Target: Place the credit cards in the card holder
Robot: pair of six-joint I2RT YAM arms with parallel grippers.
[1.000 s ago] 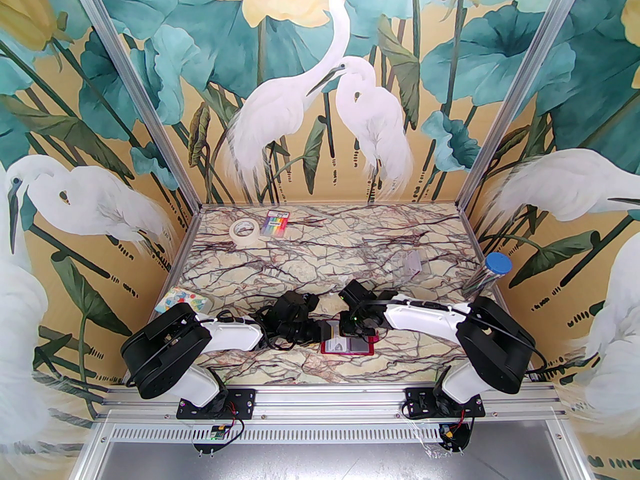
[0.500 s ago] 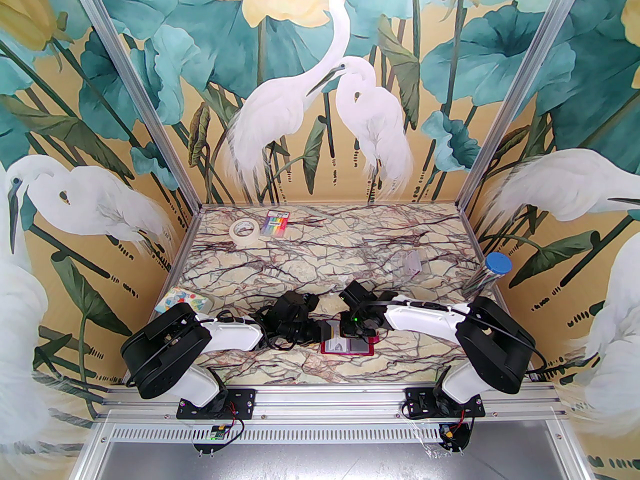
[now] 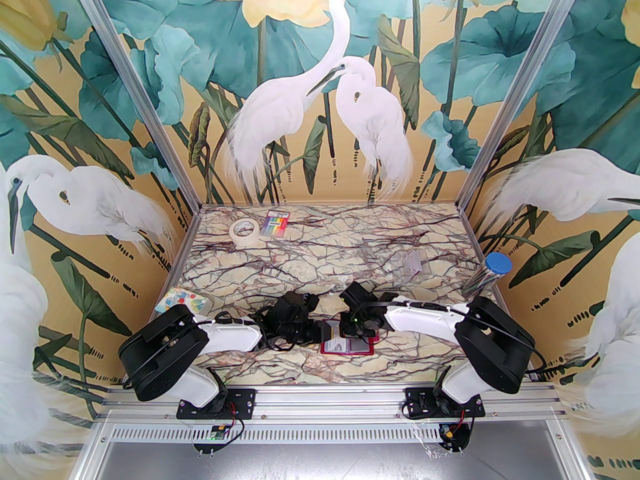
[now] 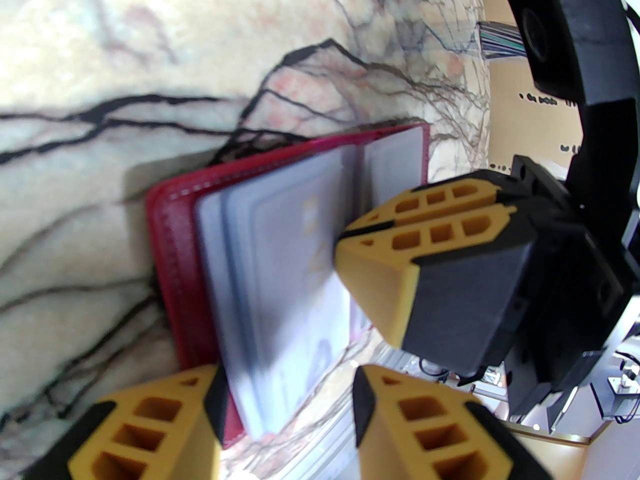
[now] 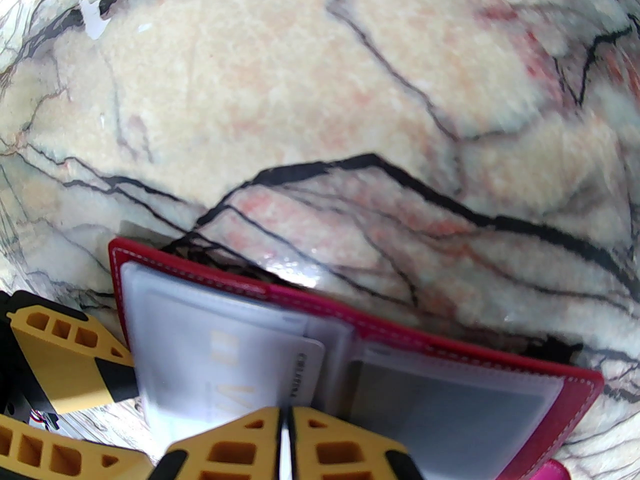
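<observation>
seat card (image 5: 250,368) in holder (image 5: 450,348) | right pincer (image 5: 286,413): clamped on card, push flat (no buckling) | left pincer (image 4: 286,383): open astride holder

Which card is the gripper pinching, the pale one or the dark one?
The pale card with gold lettering: the right gripper is shut on its edge, partly in the left sleeve of the wallet. The dark card sits inside the right sleeve.

The wallet (image 4: 170,268) is dark red, the card (image 4: 280,288) pale grey, and the table (image 5: 300,93) cream with black lines.
</observation>
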